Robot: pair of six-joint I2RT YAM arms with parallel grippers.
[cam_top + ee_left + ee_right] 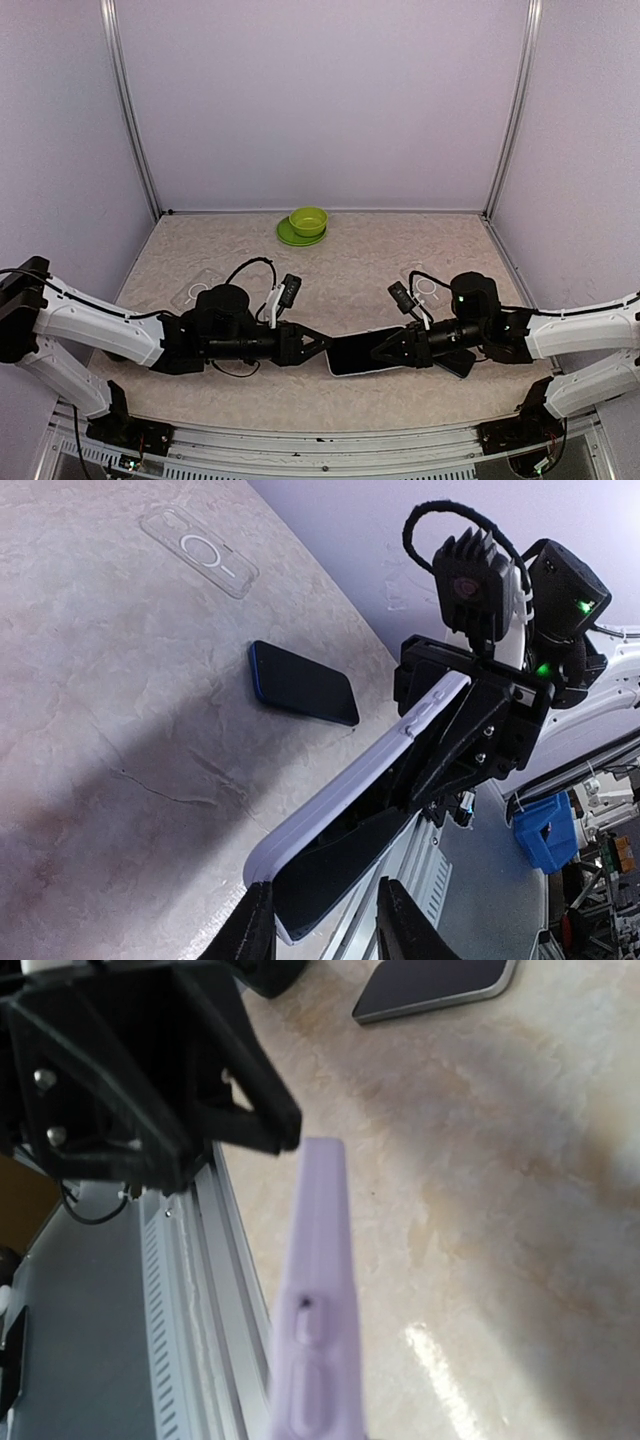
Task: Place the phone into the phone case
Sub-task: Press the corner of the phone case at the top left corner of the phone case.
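Observation:
A lilac phone case with the dark phone lying in its open face hangs just above the table between the two arms. My right gripper is shut on the case's right end; the left wrist view shows its black jaws clamped on the case. My left gripper is open, and its fingertips straddle the case's left end, with a gap on the right side. In the right wrist view the case's edge shows its side buttons. I cannot tell whether the phone is fully seated.
A second dark phone lies flat on the table by the right arm. Two clear cases lie further back. A green bowl on a green plate stands by the back wall. The metal front rail runs below the case.

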